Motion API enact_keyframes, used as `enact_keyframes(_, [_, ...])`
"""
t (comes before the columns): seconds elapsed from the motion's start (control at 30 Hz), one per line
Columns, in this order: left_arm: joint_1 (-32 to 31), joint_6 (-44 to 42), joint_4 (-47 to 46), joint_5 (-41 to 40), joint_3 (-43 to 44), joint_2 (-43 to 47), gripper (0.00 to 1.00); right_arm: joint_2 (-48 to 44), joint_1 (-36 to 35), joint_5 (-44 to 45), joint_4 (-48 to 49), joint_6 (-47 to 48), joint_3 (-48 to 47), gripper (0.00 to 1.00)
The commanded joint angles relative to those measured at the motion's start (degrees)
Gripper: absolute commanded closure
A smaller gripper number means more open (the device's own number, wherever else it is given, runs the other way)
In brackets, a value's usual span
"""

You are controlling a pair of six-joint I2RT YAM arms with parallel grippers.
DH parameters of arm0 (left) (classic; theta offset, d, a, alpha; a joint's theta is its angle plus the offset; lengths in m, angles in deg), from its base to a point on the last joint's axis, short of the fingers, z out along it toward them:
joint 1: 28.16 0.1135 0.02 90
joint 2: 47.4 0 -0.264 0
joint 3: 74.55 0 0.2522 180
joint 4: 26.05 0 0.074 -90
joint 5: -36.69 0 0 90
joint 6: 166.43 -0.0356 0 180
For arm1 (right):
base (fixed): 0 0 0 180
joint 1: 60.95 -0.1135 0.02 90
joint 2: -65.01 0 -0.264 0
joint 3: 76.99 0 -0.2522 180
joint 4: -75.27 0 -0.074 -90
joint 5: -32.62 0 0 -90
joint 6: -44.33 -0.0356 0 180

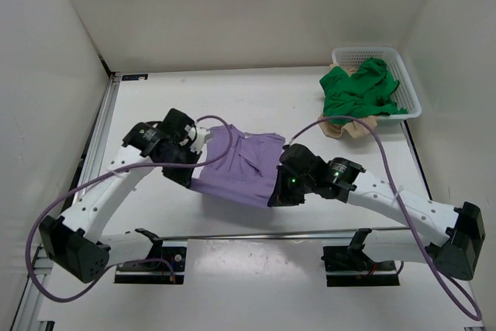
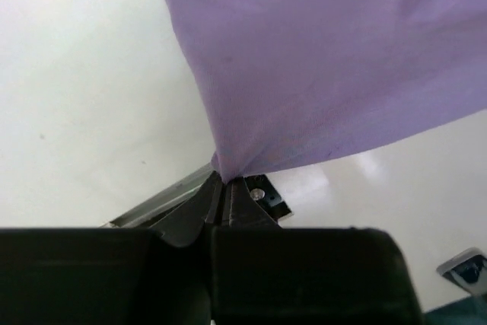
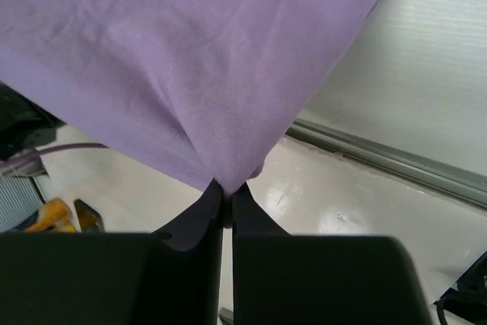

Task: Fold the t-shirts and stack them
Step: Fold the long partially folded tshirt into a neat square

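Your left gripper (image 2: 225, 182) is pinched tight on one corner of the purple t-shirt (image 1: 240, 164), and your right gripper (image 3: 227, 186) is clamped just as hard on the other corner. The shirt is stretched between them, left of and nearer than the white basket (image 1: 411, 87) holding the green t-shirt (image 1: 360, 91). Careful: both pinches look thin, so an uneven pull could slip a corner and skew the fold.

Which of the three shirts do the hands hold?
The purple shirt, pinched by the left hand and right hand. The green shirt lies in the basket, the beige shirt beside it.
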Motion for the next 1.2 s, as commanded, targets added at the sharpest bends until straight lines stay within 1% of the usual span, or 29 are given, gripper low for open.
enact_keyframes(0.0, [0.21,-0.23,6.08,-1.18,7.07,0.07,0.90,-1.69,0.68,5.24,-5.65,-2.07,-6.38,1.00])
enact_keyframes(0.03, [0.21,-0.23,6.08,-1.18,8.84,-0.81,0.90,-0.82,1.56,5.95,-7.05,-2.07,-7.80,1.00])
enact_keyframes(0.07, [0.73,-0.23,6.08,-0.66,10.68,-1.95,0.90,-0.29,2.27,6.48,-7.06,-0.15,-9.12,1.00])
enact_keyframes(0.1, [1.34,-0.23,6.08,-0.66,14.62,-4.66,0.90,1.20,4.01,6.48,-7.58,0.82,-10.96,1.00])
enact_keyframes(0.17, [2.49,-0.23,5.47,0.66,17.89,-7.84,0.90,3.05,6.31,5.34,-7.59,3.37,-12.29,1.00])
enact_keyframes(0.2, [3.80,-0.23,4.95,0.66,19.39,-11.25,0.90,5.23,8.75,4.82,-7.59,4.08,-12.82,1.00])
enact_keyframes(0.23, [4.33,-0.23,4.94,0.66,21.58,-12.85,0.90,6.30,10.00,4.81,-7.59,4.61,-13.69,1.00])
enact_keyframes(0.27, [4.86,-0.23,4.42,0.66,22.38,-14.34,0.90,7.44,11.14,4.03,-7.59,5.92,-14.22,1.00])
enact_keyframes(0.3, [6.17,-0.23,3.54,0.66,22.91,-16.97,0.90,9.72,13.67,3.32,-7.59,6.45,-15.45,1.00])
enact_keyframes(0.37, [7.41,-0.23,2.22,0.66,24.06,-19.44,0.90,12.97,17.54,2.01,-6.80,7.42,-16.86,1.00])
enact_keyframes(0.43, [9.34,-0.23,0.90,1.27,25.90,-23.74,0.90,15.18,19.75,1.30,-6.80,9.09,-19.22,1.00])
enact_keyframes(0.47, [10.04,-0.23,0.37,1.28,28.87,-25.41,0.90,16.23,20.81,0.60,-6.27,9.62,-20.11,1.00])
enact_keyframes(0.53, [11.36,-0.23,0.37,2.59,32.13,-28.75,0.90,19.83,23.45,-0.72,-5.48,10.85,-21.69,1.00])
enact_keyframes(0.57, [11.89,-0.23,0.37,3.12,35.28,-31.82,0.90,21.06,24.33,-1.51,-4.87,11.72,-23.35,1.00])
enact_keyframes(0.67, [13.39,-0.23,0.37,3.91,39.60,-36.57,0.90,27.21,28.36,-4.23,-4.34,12.87,-25.30,1.00])
enact_keyframes(0.73, [13.39,-0.23,-0.42,3.91,40.76,-39.47,0.90,29.94,30.21,-5.55,-3.81,12.87,-25.92,1.00])
enact_keyframes(0.83, [13.39,-0.23,-1.82,3.91,42.69,-42.82,0.90,33.10,31.10,-6.26,-3.11,13.48,-27.06,1.00])
enact_keyframes(0.87, [13.39,-0.23,-1.83,3.91,43.83,-45.09,0.90,33.99,32.32,-7.05,-2.41,13.49,-28.02,1.00])
enact_keyframes(0.97, [13.39,-0.23,-2.53,3.30,44.54,-47.83,0.90,38.47,34.00,-8.80,-1.79,13.49,-30.04,1.00])
enact_keyframes(1.07, [13.39,-0.23,-5.16,1.81,45.07,-50.30,0.90,43.13,34.71,-8.81,-1.79,13.49,-34.08,1.00])
enact_keyframes(1.1, [13.39,-0.23,-5.95,0.93,45.68,-50.83,0.86,44.18,34.71,-7.68,-1.79,13.49,-36.01,0.99])
enact_keyframes(1.13, [13.39,-0.23,-6.74,0.93,45.68,-51.70,0.83,46.02,35.23,-6.89,-1.79,13.49,-36.98,0.93])
enact_keyframes(1.17, [13.39,-0.23,-7.53,-0.90,46.21,-51.71,0.75,46.82,35.93,-6.18,-1.79,12.79,-37.86,0.84])
